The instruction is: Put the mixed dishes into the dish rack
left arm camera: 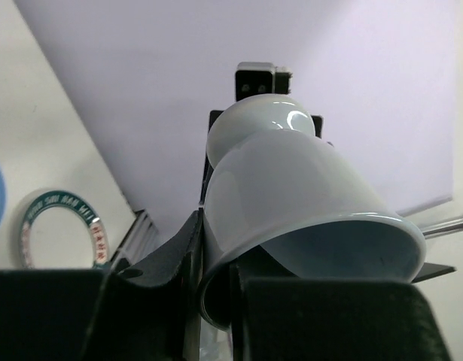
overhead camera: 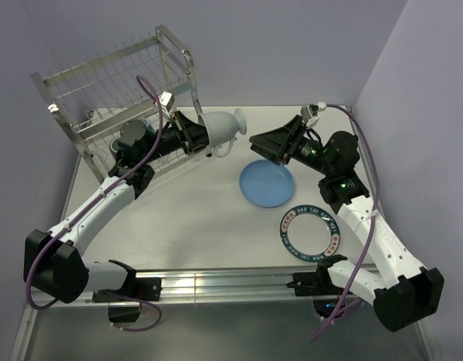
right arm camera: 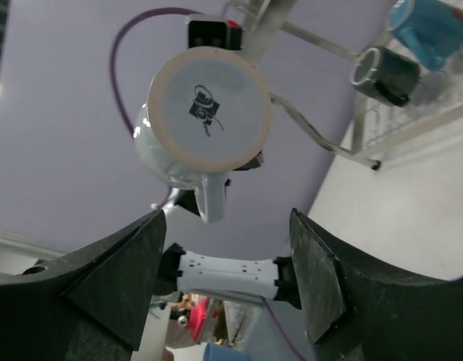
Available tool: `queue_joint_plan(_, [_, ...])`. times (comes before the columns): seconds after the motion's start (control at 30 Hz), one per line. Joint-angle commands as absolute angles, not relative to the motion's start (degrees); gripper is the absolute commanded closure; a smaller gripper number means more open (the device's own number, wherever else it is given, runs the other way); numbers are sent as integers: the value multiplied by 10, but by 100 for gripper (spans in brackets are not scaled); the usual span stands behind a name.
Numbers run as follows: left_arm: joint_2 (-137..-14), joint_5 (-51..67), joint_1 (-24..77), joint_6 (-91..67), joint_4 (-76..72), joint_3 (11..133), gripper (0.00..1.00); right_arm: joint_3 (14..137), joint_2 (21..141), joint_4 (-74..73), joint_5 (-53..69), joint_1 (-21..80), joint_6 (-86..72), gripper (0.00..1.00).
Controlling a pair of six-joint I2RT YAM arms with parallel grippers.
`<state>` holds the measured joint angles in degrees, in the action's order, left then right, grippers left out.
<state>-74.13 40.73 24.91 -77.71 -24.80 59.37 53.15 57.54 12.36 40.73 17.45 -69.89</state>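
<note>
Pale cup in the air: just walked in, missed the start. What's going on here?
The left arm's fingers grip the pale cup by its rim, sideways above the table near the dish rack. The right arm's fingers stand open facing its base, not touching. A blue mug and dark mug sit in the rack; the light-blue plate and lettered-rim plate lie on the table.

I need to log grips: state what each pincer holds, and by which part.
The left pincer clamps the pale glossy ceramic cup by the wall at its rim. The right pincer is open and holds nothing.
</note>
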Motion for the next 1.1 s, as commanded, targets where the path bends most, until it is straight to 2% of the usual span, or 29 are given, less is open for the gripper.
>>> queue_joint_plan(0.0, [-732,374,249,-852,-397,611,100,565,582,240,424,195,-743,27])
queue_joint_plan(0.57, [-731,340,257,-877,-410,614,100,628,678,295,381,304,-731,39])
queue_joint_plan(0.7, [-728,336,261,-876,-410,609,100,650,700,294,377,315,-722,46])
queue_joint_plan(0.73, [-727,336,261,-876,-410,606,100,655,708,294,377,317,-722,49])
queue_joint_plan(0.83, [-722,334,265,-878,-410,593,100,668,722,294,377,325,-722,68])
queue_joint_plan(0.87, [-722,337,265,-881,-412,592,100,671,725,294,378,329,-722,94])
queue_joint_plan(0.9, [-722,340,265,-882,-417,591,100,672,726,291,378,329,-720,100])
queue_joint_plan(0.93, [-723,346,265,-880,-414,593,99,671,723,283,377,330,-711,100])
queue_joint_plan(0.97, [-723,360,265,-869,-398,598,68,670,719,274,374,330,-702,100])
queue_joint_plan(1.0, [-718,363,265,-856,-331,602,44,669,712,260,367,330,-690,100])
queue_joint_plan(1.03, [-711,362,265,-837,-277,608,11,669,696,230,353,329,-660,100])
queue_joint_plan(1.07, [-705,358,265,-783,-215,626,1,674,690,210,348,326,-642,100])
